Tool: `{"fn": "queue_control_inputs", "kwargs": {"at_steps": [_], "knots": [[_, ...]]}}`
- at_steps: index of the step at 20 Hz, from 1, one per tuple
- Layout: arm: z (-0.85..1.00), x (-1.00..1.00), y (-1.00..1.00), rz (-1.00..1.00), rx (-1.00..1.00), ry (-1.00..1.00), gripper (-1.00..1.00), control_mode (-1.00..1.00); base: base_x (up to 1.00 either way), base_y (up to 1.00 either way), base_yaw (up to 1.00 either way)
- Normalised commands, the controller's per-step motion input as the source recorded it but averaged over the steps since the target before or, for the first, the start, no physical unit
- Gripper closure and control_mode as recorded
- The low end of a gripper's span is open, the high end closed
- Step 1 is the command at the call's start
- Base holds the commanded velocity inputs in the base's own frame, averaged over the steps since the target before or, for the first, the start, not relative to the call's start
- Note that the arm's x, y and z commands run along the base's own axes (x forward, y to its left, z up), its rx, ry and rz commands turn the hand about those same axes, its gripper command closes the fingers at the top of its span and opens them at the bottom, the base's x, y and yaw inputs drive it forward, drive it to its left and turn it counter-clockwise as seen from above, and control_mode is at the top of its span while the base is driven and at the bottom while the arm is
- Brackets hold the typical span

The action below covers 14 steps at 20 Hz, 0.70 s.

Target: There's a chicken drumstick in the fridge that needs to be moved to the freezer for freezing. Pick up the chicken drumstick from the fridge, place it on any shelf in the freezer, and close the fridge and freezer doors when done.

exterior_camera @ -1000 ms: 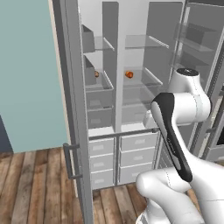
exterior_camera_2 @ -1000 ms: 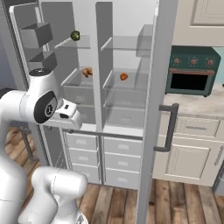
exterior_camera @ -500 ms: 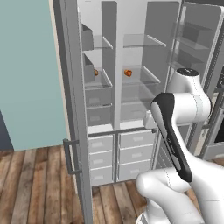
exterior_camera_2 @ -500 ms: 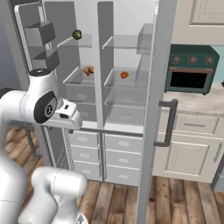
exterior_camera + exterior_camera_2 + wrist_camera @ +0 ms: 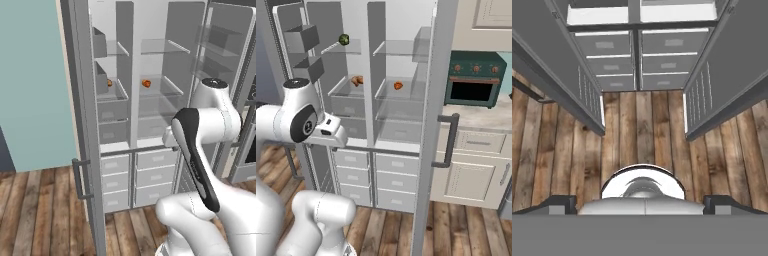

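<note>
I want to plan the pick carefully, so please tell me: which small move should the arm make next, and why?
Probably raise and tilt the gripper up toward the chicken drumstick. The doors stand open and the drumstick lies on a shelf in the left compartment, but the open gripper points down at the floor, below it.

A teal wall point(image 5: 30, 85) is being seen above the wooden plank floor point(image 5: 40, 215); cream cabinets point(image 5: 476, 170) are being shown beneath a teal oven point(image 5: 472, 80).

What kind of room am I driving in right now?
Most likely a home kitchen: an open side-by-side fridge and freezer, a teal oven above cream cabinets, and a wood plank floor.
</note>
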Motion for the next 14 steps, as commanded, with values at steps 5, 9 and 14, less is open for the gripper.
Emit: {"fn": "queue_control_inputs", "kwargs": {"at_steps": [5,9,14], "knots": [[0.0,-0.12,0.8,-0.17,-0.11,-0.36,-1.0,-1.0,0.0,0.0,0.0],[0.0,0.0,1.0,-0.36,-0.16,-0.41,-1.0,-1.0,0.0,0.0,0.0],[0.06,0.0,1.0,-0.34,-0.19,-0.14,-1.0,-1.0,0.0,0.0,0.0]]}}
